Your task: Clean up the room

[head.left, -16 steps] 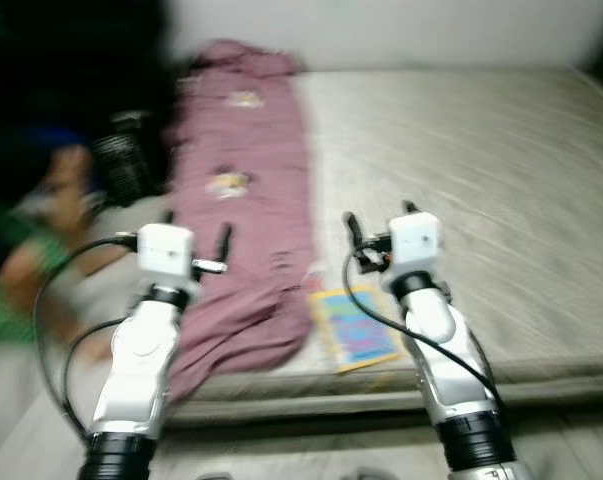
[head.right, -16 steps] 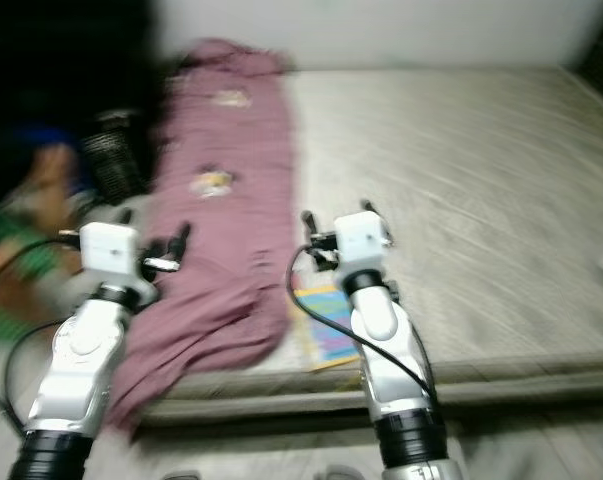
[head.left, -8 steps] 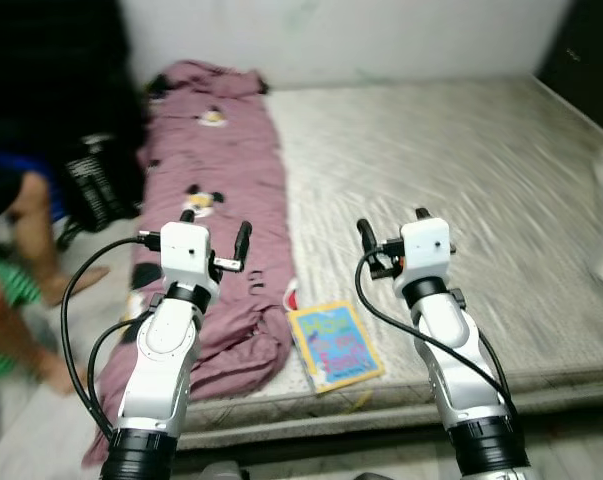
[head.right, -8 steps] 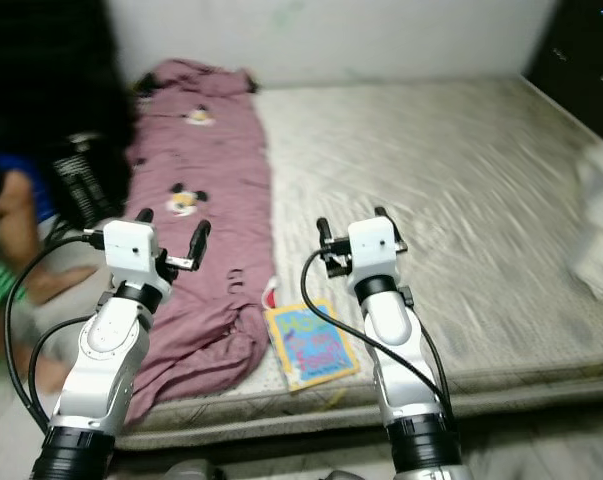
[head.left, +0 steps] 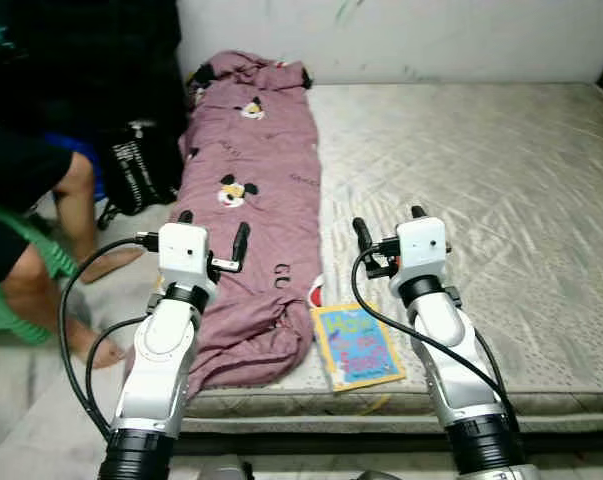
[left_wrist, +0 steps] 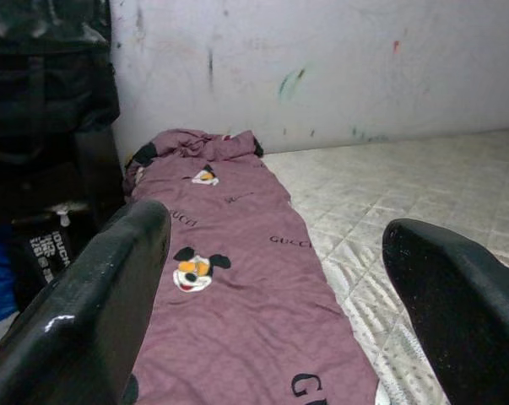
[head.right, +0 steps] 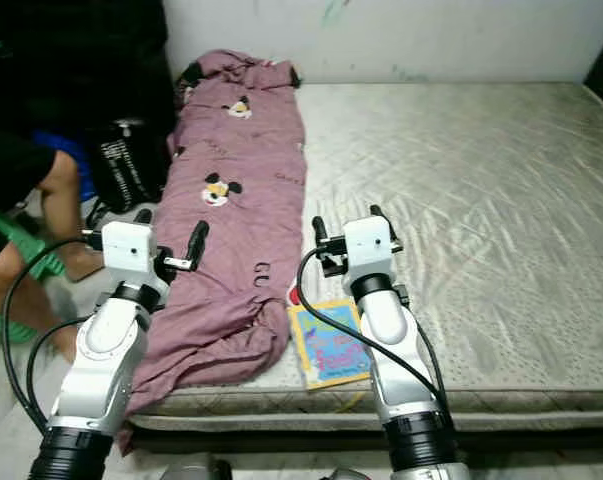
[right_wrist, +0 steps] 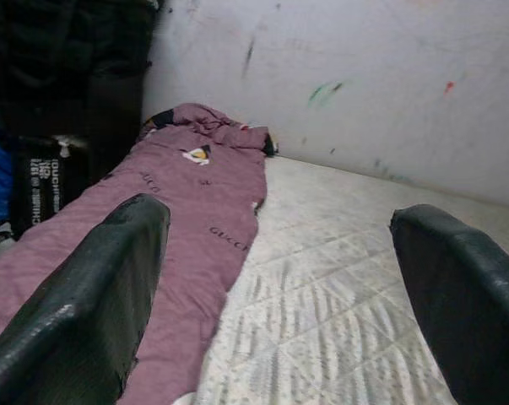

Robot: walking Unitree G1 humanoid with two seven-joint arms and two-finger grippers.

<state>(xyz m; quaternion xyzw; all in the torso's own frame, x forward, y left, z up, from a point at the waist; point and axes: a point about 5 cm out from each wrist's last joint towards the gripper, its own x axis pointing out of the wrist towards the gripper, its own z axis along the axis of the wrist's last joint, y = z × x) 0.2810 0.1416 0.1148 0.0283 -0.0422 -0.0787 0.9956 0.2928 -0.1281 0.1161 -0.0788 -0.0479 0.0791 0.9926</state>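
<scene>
While both arms are raised in front of the robot and nothing is yet held, the step in hand looks like the approach: standing at the near edge of the bare grey quilted mattress [head.left: 501,150] and choosing what to tidy first. The left gripper [head.left: 213,230] hovers over the near end of the long mauve printed blanket with cartoon-mouse motifs [head.left: 251,190], its two black fingers spread wide apart and empty; the right gripper [head.left: 387,226] hangs over the mattress just beside the blanket's inner edge, its fingers likewise wide apart with nothing between them. That blanket runs along the mattress's left side from the wall end down to the near edge, where it bunches and droops over the side. Just beside the bunched end, at the mattress's near edge, lies a thin colourful children's book with a blue and yellow cover [head.left: 357,345], with a small red thing [head.left: 314,292] peeking out between it and the blanket. Off the mattress's left side stands a black printed shopping bag [head.left: 137,168], and a person's bare legs [head.left: 56,250] are near it. Next, I judge, a gripper must drop toward the book or the blanket's crumpled end, and grasping the flat book will likely call for working at its edge.
</scene>
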